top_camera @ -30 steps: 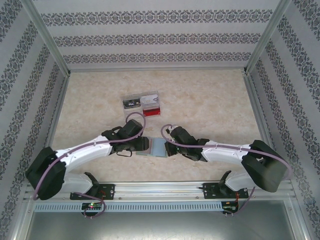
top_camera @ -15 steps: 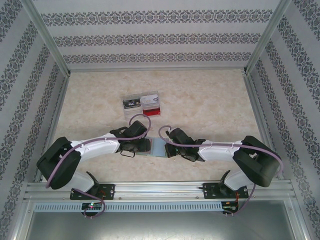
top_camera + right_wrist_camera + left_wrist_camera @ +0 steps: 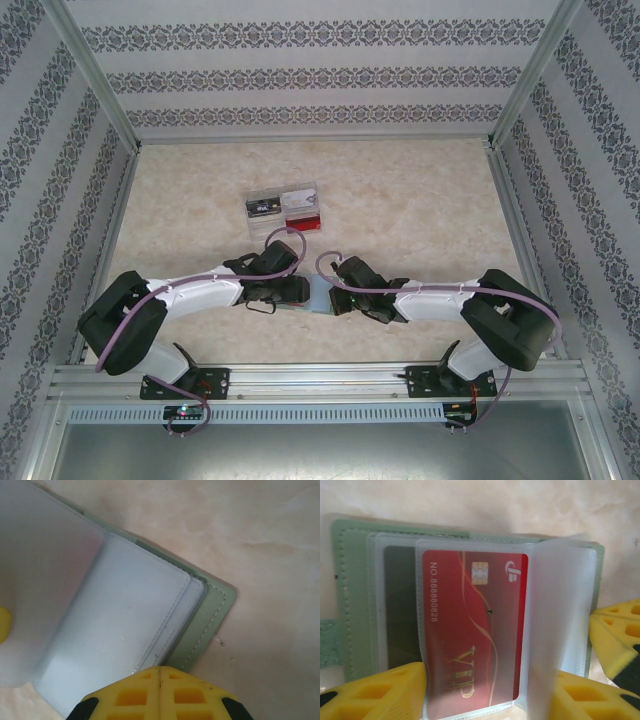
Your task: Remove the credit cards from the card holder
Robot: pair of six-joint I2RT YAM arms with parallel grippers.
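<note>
The left hand (image 3: 490, 692) is standing partly open, its yellow fingers (image 3: 380, 692) straddling the red card (image 3: 475, 630), which is sitting in a clear sleeve of the card holder (image 3: 350, 580). A darker card (image 3: 400, 610) is lying behind it. The right hand (image 3: 160, 680) is nearly closed, pinching the card holder's edge. The card holder is lying open on the bench (image 3: 420, 220) between both hands.

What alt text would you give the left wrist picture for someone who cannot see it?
A red card marked VIP sits in a clear sleeve of the open green card holder, a darker card tucked behind it. The left gripper has yellow fingers flanking its lower edge.
</note>
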